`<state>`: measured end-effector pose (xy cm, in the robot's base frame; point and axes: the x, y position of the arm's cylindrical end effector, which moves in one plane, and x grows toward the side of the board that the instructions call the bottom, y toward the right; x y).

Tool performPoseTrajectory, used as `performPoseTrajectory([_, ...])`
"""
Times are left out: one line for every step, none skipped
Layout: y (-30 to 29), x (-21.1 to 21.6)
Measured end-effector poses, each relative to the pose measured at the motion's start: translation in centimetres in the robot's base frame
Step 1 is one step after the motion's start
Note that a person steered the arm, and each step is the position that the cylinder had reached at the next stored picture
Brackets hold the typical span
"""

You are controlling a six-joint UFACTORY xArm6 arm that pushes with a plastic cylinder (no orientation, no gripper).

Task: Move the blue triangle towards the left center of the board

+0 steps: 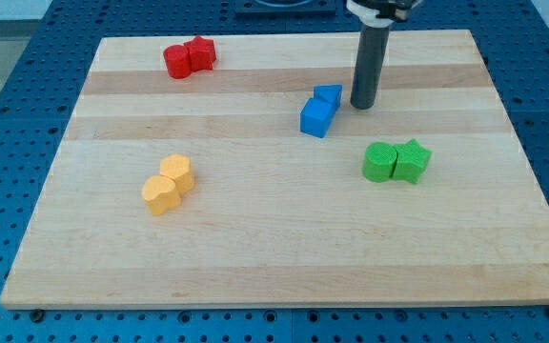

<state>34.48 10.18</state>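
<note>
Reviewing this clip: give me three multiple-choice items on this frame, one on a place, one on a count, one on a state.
1. Where is my tip relative to the blue pair?
A. just to its right
B. far to its left
C. below it

2. How many colour pairs lie on the board?
A. two
B. four
C. six

3. The two green blocks are:
A. stacked
B. far apart
C. side by side, touching

Answers: 1 A, the rod ends beside the blues' right edge. 2 B, red, blue, green, orange. 3 C, no gap shows between them.
</note>
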Motion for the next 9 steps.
performPoseTrajectory([-0.4, -0.3])
performPoseTrajectory([-0.6, -0.2])
performPoseTrajectory([-2.7, 0.2])
performPoseTrajectory([-5.7, 0.4])
performPoseTrajectory([-8.1, 0.2])
performPoseTrajectory([-10.5, 0.0])
performPoseTrajectory([-11.7, -0.6])
performPoseTrajectory([-11.8, -2.2])
performPoseTrajectory([-13.2, -3.1])
